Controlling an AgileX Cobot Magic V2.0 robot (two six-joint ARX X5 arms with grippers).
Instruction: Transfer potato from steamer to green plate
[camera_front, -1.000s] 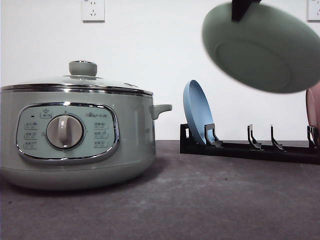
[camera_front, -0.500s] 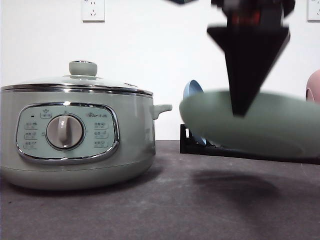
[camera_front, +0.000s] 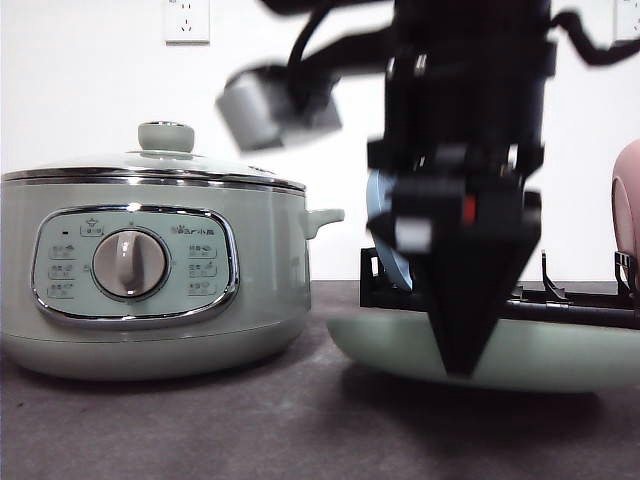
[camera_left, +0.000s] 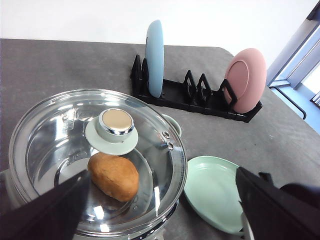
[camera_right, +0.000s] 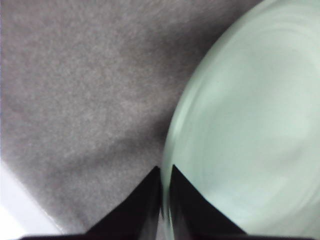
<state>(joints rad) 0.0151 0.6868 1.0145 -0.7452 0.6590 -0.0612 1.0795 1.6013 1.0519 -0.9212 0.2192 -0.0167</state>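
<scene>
The potato (camera_left: 114, 176), an orange-brown oval, lies inside the steamer (camera_front: 150, 270) under its closed glass lid (camera_left: 150, 150). My left gripper (camera_left: 163, 171) hovers open above that lid, its dark fingers (camera_left: 50, 210) spread wide on either side. To the right of the steamer the green plate (camera_front: 570, 355) is held slightly tilted just above the table, also visible as green plate (camera_left: 214, 192). My right gripper (camera_front: 462, 365) points straight down and is shut on the near rim of the green plate (camera_right: 250, 130), its fingertips (camera_right: 150, 200) pinching the edge.
A black dish rack (camera_left: 190, 100) stands behind the plate, holding an upright blue plate (camera_left: 155, 57) and a pink plate (camera_left: 246, 80). The right arm (camera_front: 465, 150) and its cables block the middle of the front view. Grey table (camera_front: 250, 430) stretches in front.
The right gripper came down from high up with the green plate. The plate went from tilted in the air to only slightly tilted just above the table. The steamer stayed put.
</scene>
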